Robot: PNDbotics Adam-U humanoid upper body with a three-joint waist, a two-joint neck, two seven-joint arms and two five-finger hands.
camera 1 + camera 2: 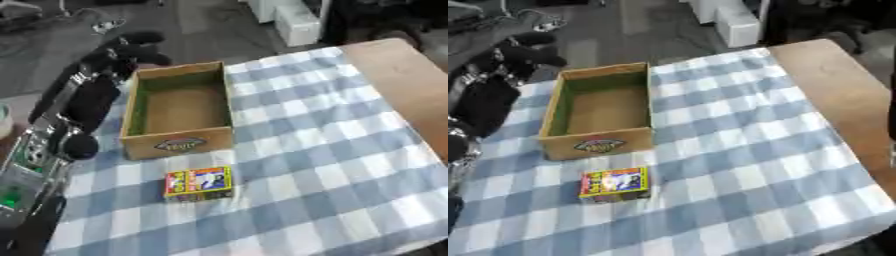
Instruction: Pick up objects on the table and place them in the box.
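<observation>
One open box (179, 145), one colourful pack (199, 183), checked cloth (332, 165)

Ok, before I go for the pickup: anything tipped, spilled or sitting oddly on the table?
Nothing stands out. The wooden box sits upright and open, with nothing visible inside. The small colourful box lies flat on the checked cloth just in front of it, slightly skewed but apparently undamaged. The left hand hangs beside the wooden box's far left corner.

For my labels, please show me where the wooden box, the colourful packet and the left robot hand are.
wooden box (179, 112): left eye view, bare floor inside.
colourful packet (199, 181): left eye view, top face.
left robot hand (131, 50): left eye view, dark fingers.
</observation>
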